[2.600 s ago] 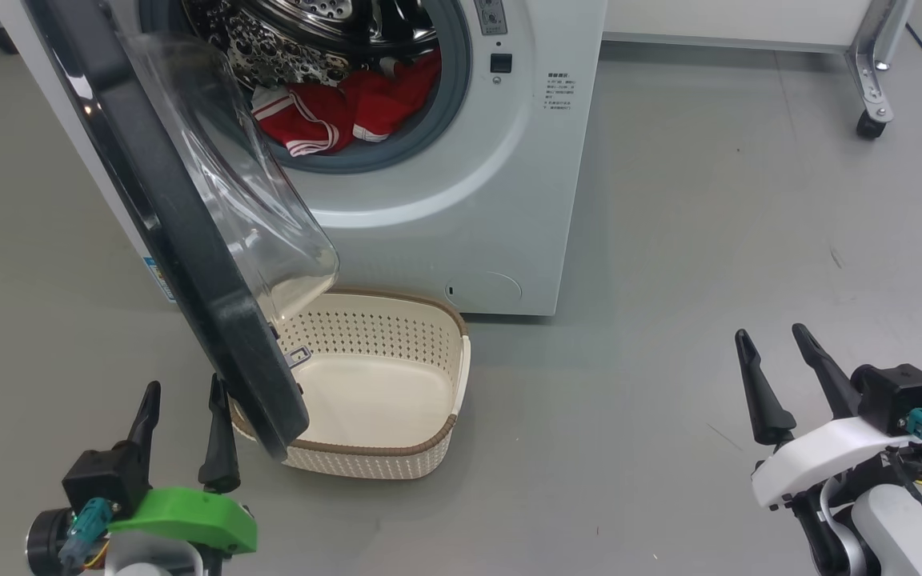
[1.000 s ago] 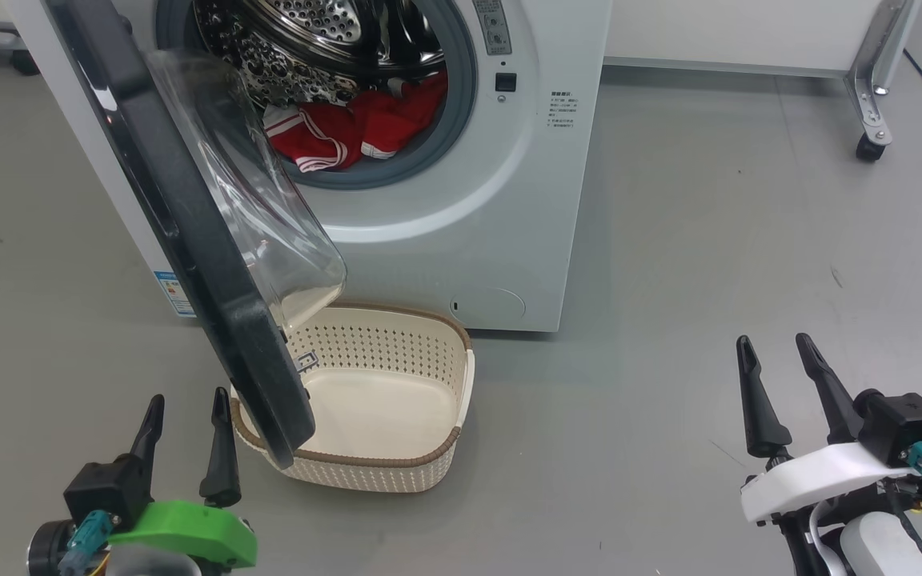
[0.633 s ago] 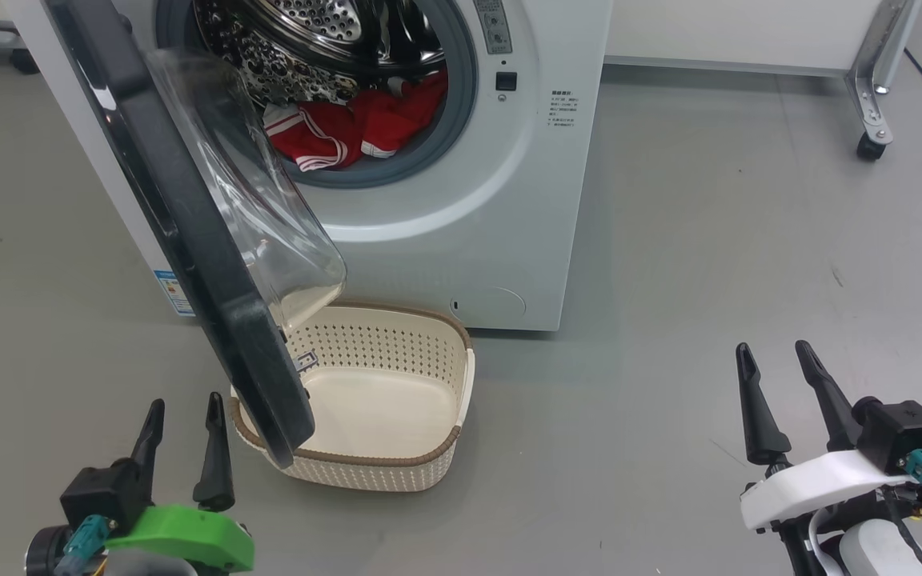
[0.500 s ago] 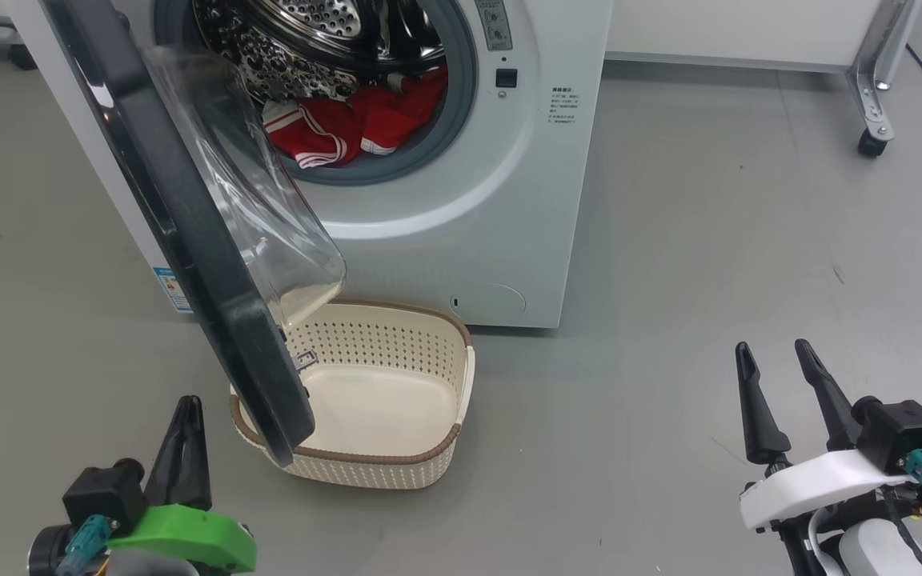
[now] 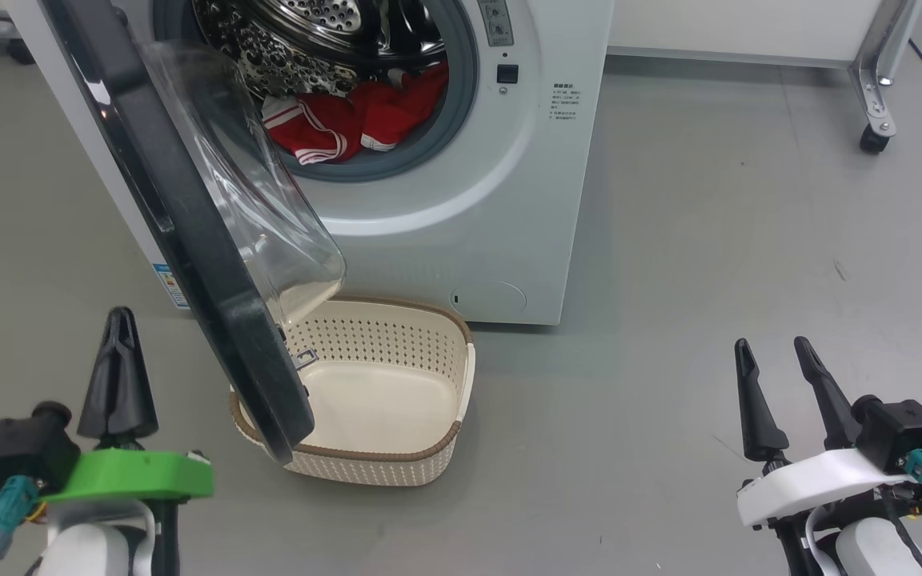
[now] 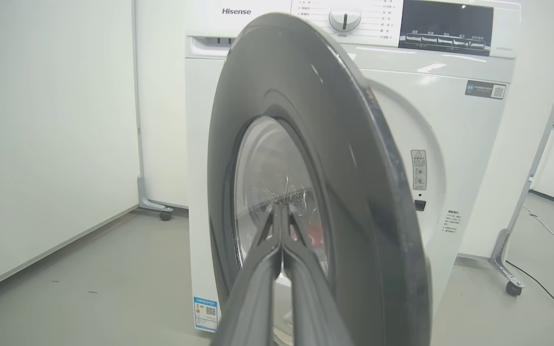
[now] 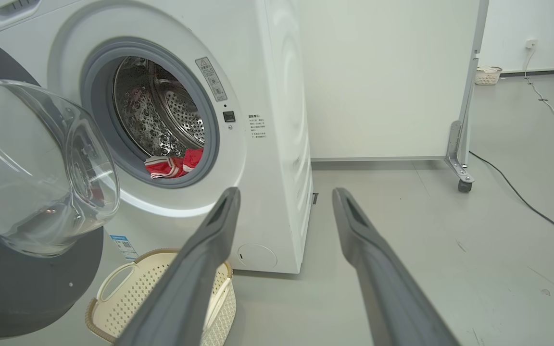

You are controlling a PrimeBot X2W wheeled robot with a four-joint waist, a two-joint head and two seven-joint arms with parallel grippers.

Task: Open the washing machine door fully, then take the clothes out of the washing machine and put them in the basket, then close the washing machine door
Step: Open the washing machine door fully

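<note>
Altogether one door [image 5: 181,240], one basket [image 5: 397,472], maybe two garments [image 5: 349,120]

Half-open door [image 5: 189,248] above basket [image 5: 381,470] left side

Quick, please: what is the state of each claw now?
Left claw: closed, holding nothing.
Right claw: open, holding nothing.

Black door [image 5: 189,240] half open above cream basket [image 5: 373,468]; red clothes [image 5: 349,120] in drum [image 5: 301,48].
</note>
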